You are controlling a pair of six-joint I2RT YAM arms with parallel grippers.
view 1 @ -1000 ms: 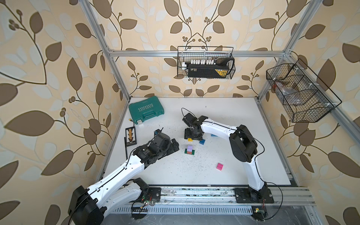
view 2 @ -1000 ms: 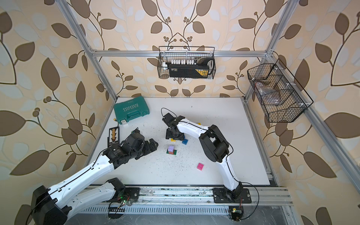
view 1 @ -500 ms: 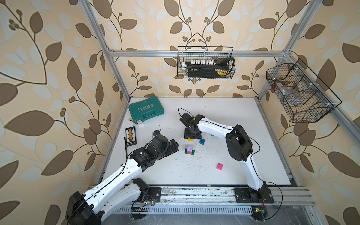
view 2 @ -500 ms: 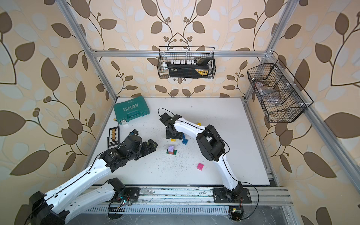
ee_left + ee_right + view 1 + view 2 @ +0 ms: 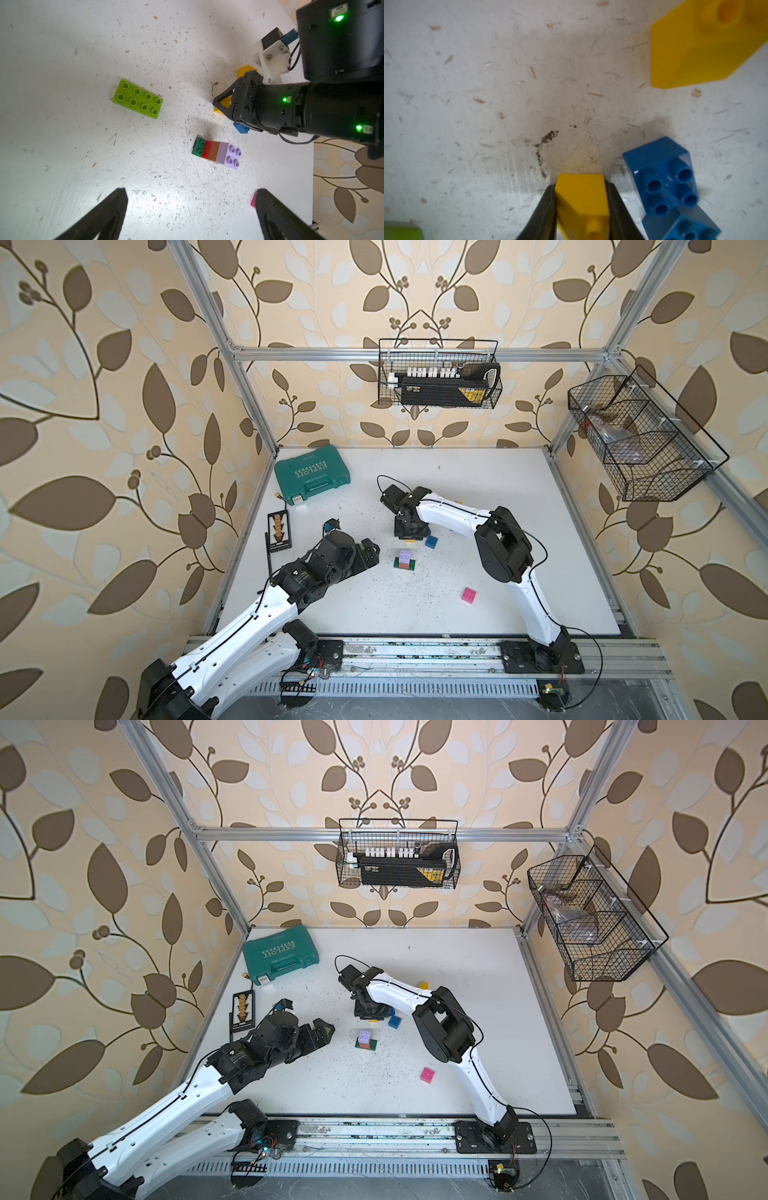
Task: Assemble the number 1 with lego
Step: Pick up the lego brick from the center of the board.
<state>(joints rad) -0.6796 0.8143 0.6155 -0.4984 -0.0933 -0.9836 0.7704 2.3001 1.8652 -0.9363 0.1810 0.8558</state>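
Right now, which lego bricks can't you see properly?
Right wrist view: the gripped yellow brick is cut off by the bottom edge, its sides behind the right jaws; the lime brick is only a blurred corner.
Left wrist view: the pink brick sits mostly behind one left jaw; the blue brick mostly under the right arm.

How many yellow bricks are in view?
2. One yellow brick is clamped between the right gripper's fingers; the other yellow brick lies loose on the table nearby. More may hide under the right arm.

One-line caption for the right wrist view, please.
Right gripper clamps a yellow brick, a blue brick close beside it, a second yellow brick lying apart on the scuffed white table.
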